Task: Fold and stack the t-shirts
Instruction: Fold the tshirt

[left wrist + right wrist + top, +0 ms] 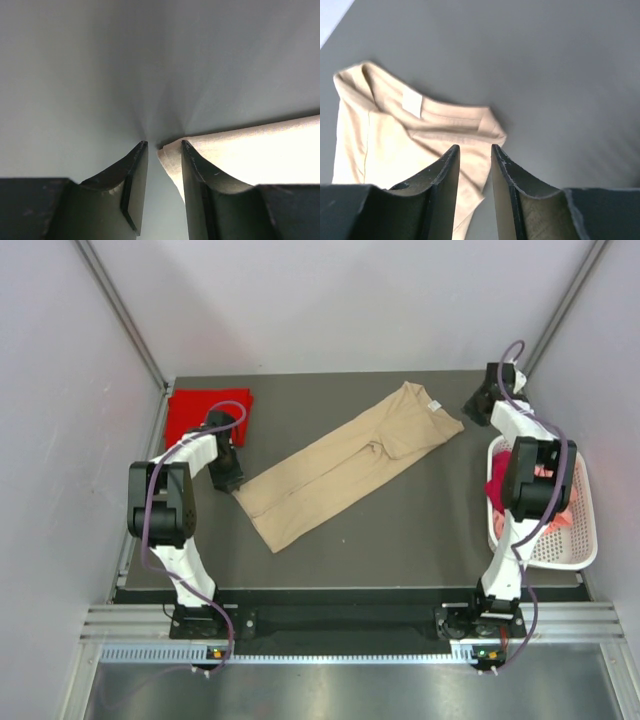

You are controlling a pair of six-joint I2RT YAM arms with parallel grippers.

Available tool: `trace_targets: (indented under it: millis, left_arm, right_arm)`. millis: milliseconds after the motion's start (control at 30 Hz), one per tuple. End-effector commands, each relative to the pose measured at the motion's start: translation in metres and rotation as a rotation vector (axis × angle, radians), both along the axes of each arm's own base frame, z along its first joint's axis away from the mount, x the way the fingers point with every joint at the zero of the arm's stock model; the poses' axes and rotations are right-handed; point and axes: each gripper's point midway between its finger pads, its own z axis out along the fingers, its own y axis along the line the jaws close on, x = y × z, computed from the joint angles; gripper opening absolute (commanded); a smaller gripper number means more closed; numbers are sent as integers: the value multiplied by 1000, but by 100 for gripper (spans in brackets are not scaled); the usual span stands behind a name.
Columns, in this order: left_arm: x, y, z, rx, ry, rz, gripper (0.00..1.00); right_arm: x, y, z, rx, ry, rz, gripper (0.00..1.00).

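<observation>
The tan t-shirt (350, 465) lies as a long, narrow strip slanting across the table (420, 540), so the lengthwise folds look done and the crosswise fold comes next.

The left gripper (164, 146) sits low at the farther-back hem corner. Its jaws are narrowly parted, with the cloth corner just at its tips and apparently not clamped. The next move probably calls for closing on that corner before lifting.

At the far end, the right gripper (475, 147) hovers just short of the collar, also narrowly parted and holding nothing.

Between the two grippers is only the strip, with bare table on its near side for the fold-over. A folded red t-shirt (205, 415) lies just beyond the left gripper, near the table's left edge, and is the likely stack. The white basket (590, 540), holding pink and red shirts (497, 487), sits nearward of the right gripper and crowds its arm.
</observation>
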Motion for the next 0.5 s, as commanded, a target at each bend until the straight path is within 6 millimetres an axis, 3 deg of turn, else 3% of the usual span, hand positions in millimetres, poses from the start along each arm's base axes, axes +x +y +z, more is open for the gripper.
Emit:
trace_targets:
  millis: [0,200,233,467]
  left_arm:
    - [-6,11,16,32,-2,30,39]
    - [5,5,36,2,-44,-22,44]
    - [5,0,36,-22,-46,-32,46]
    - [-5,-8,9,-68,36,-71,42]
  right_arm:
    - [1,30,16,25,-43,51,32]
    - [3,56,3,50,-22,92,32]
    - [3,75,-4,53,-5,123,32]
    - [6,84,-30,54,42,139,31]
